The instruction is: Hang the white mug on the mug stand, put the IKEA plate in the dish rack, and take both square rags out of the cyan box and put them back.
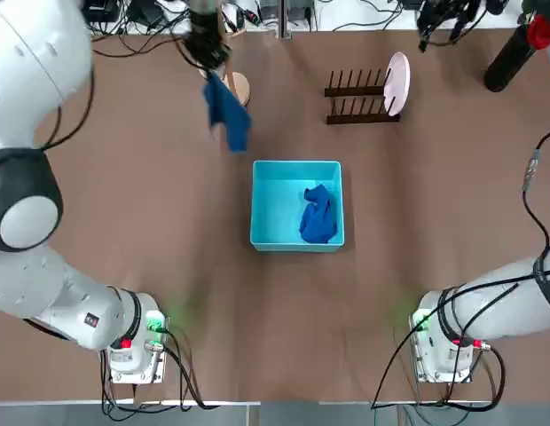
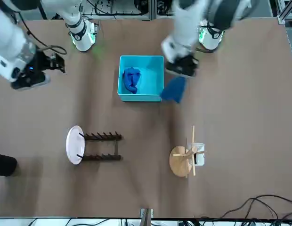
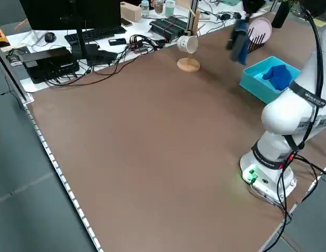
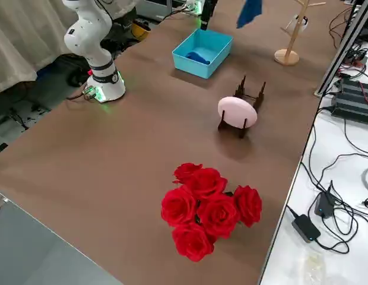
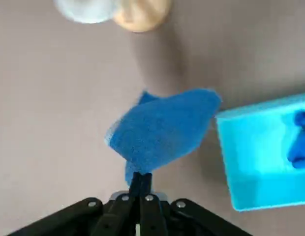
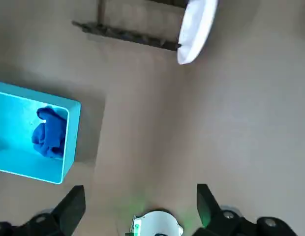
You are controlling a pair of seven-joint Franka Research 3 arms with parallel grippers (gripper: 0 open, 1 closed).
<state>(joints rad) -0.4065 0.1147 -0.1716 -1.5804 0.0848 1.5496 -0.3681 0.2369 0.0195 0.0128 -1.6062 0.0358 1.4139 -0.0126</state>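
We see the white mug [image 3: 187, 44] hanging on the light-wood mug stand [image 2: 186, 158]. The IKEA plate [image 1: 396, 82] stands on edge at one end of the dark dish rack [image 1: 359, 97]. One dark-blue rag [image 1: 318, 216] lies crumpled in the cyan box [image 1: 266, 202]; the other rag [image 1: 227, 113] hangs in the air outside it, between box and stand.

Brown counter [image 1: 168, 231] — bearing: cyan box [image 1: 297, 205] at centre; dish rack [image 1: 362, 96] beyond the box; mug stand [image 2: 187, 155] beside that rack; red roses [image 4: 211, 209] well apart from the box — past the rack.
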